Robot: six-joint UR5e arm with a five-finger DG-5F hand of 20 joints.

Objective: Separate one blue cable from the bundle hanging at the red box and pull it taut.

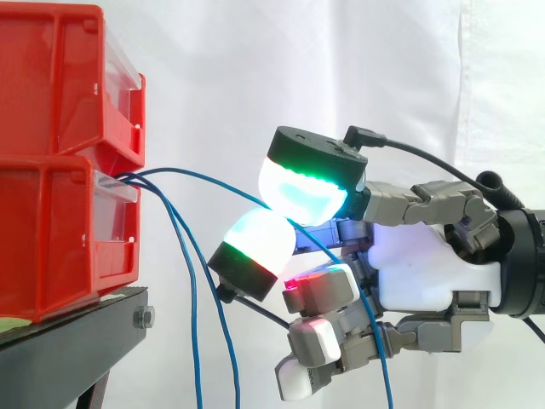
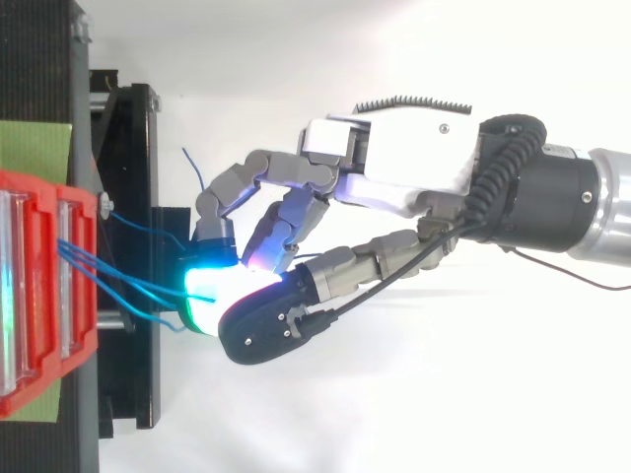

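- We see a thin blue cable (image 1: 197,172) leaving the red box's (image 1: 60,239) front edge and arcing to the hand (image 1: 426,264).
- Two glowing pads (image 1: 302,192) pinch it; other blue strands (image 1: 195,341) hang beside the black stand (image 1: 77,341).

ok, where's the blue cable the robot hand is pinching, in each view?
Side view: blue cable arcs from the red bins at left to centre, pinched between the robot hand's glowing pads, then drops to the bottom edge.
Top view: left of centre, one strand running from the bins to the pads; which of the bundle I can't tell.
Shared landmark: the red bins, at the left edge in both.
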